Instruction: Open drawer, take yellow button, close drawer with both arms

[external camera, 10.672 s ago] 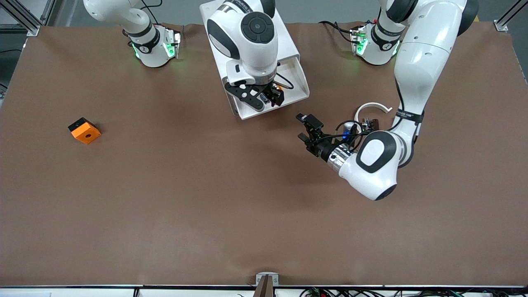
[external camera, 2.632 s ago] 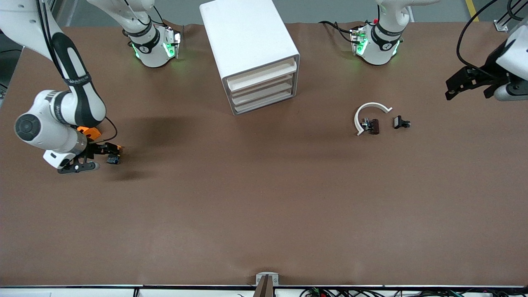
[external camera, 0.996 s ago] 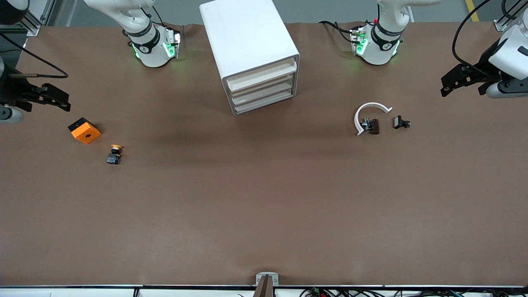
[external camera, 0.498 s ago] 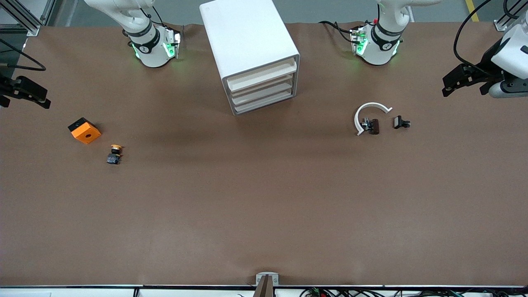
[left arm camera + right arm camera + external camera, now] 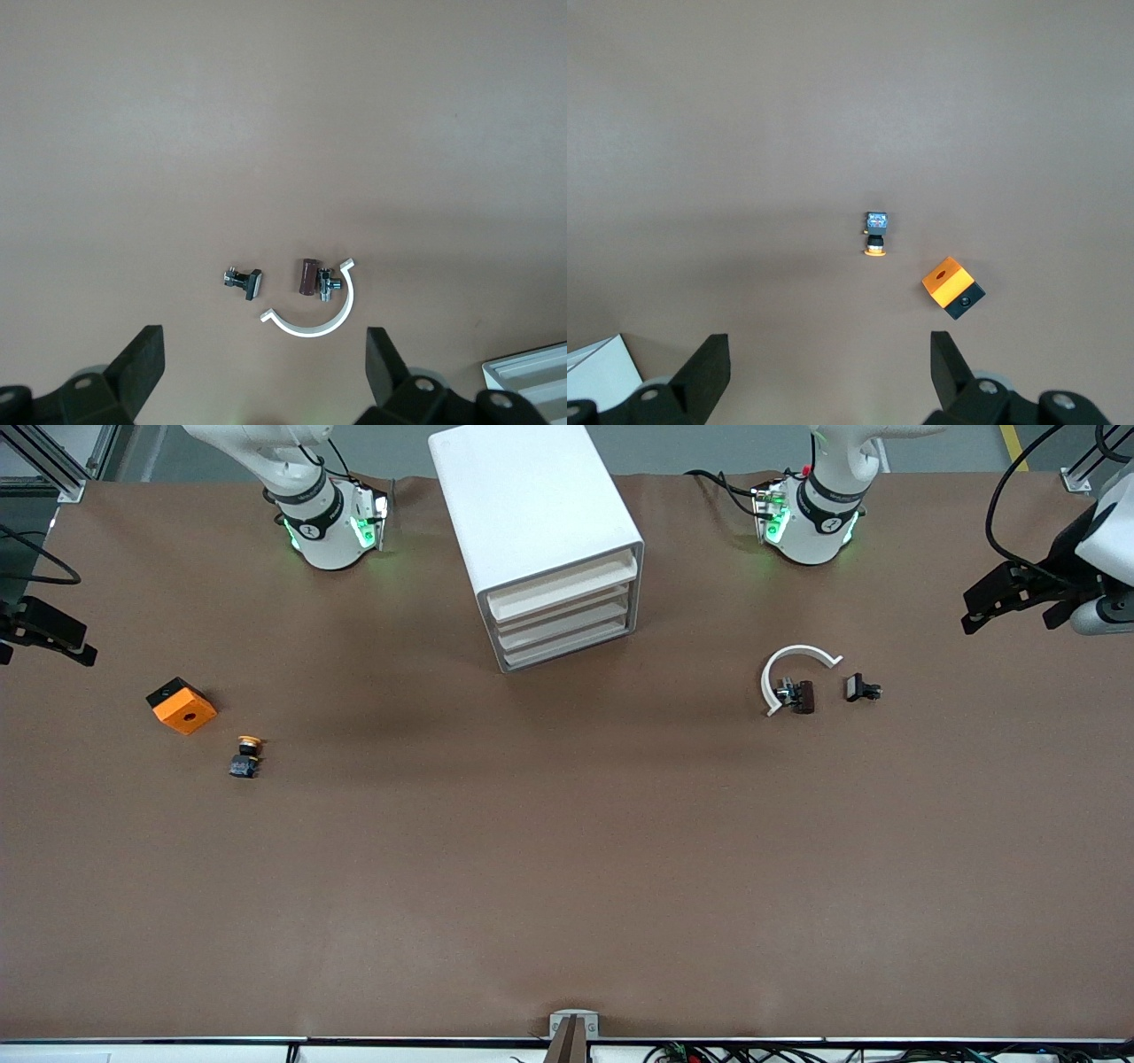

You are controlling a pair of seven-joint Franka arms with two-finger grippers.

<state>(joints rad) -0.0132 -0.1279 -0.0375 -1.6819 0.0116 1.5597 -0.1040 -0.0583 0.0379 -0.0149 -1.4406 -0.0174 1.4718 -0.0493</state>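
The white cabinet [image 5: 532,505] stands at the table's middle near the bases. Its top drawer [image 5: 560,589] sits flush with the two lower ones, pushed in. The button [image 5: 245,756], with a dark body and an orange cap, lies on the table toward the right arm's end, beside the orange block. It also shows in the right wrist view [image 5: 875,235]. My right gripper [image 5: 27,646] is open and empty, high over the table's edge at the right arm's end [image 5: 830,363]. My left gripper [image 5: 1010,607] is open and empty, high over the left arm's end [image 5: 266,354].
An orange square block [image 5: 181,705] with a hole lies a little farther from the front camera than the button [image 5: 952,285]. A white curved band [image 5: 793,664] with small black clips [image 5: 861,688] lies toward the left arm's end [image 5: 323,314].
My right gripper has drawn back toward the table's edge, away from the button. My left gripper has moved far toward its end of the table. The button has moved from the cabinet to the table, and the top drawer has been pushed in.
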